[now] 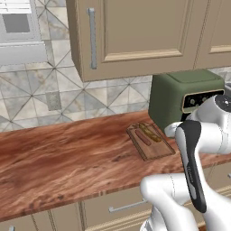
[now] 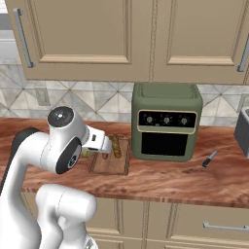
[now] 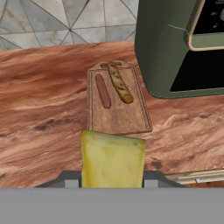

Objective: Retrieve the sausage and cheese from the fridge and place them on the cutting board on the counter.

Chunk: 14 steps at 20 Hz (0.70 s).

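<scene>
The cutting board (image 3: 117, 103) is seen at centre frame on the counter (image 3: 39, 109), its right edge just beside the green oven (image 3: 175, 43); open countertop extends to the left. The sausage (image 3: 103, 91) lies on the board beside a browned stick (image 3: 120, 82). The gripper (image 3: 113, 183), at lower centre, is closed on the cheese (image 3: 113, 159), near the board's near edge.

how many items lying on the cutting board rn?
2. On the cutting board: the dark red sausage on its left, and a browner grilled stick beside it on the right. None seem hidden.
</scene>
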{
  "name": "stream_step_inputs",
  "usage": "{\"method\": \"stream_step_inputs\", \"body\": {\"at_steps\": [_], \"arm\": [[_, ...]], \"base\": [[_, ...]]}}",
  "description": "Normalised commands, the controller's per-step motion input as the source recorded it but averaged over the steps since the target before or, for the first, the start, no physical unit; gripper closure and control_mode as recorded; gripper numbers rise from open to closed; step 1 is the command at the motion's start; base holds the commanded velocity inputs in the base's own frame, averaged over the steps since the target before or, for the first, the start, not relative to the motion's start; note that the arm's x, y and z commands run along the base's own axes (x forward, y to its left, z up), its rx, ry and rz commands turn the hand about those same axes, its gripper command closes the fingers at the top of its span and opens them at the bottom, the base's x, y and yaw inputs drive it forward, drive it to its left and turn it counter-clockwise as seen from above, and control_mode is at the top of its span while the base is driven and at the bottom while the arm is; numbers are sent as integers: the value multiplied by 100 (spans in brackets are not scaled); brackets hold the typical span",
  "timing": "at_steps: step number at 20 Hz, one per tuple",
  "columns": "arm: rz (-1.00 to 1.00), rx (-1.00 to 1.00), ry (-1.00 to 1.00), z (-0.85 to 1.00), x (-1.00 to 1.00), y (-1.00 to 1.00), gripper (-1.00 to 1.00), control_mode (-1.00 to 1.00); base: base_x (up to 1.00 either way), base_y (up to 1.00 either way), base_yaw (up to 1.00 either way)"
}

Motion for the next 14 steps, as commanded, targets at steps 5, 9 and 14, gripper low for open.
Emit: {"method": "stream_step_inputs", "body": {"at_steps": [5, 9, 14], "arm": [[-15, -2, 11, -16, 0, 10, 100, -100], [-45, -23, 17, -33, 36, 34, 100, -100], [-37, -17, 4, -29, 40, 27, 100, -100]], "base": [[0, 0, 0], [0, 0, 0], [0, 0, 0]]}}
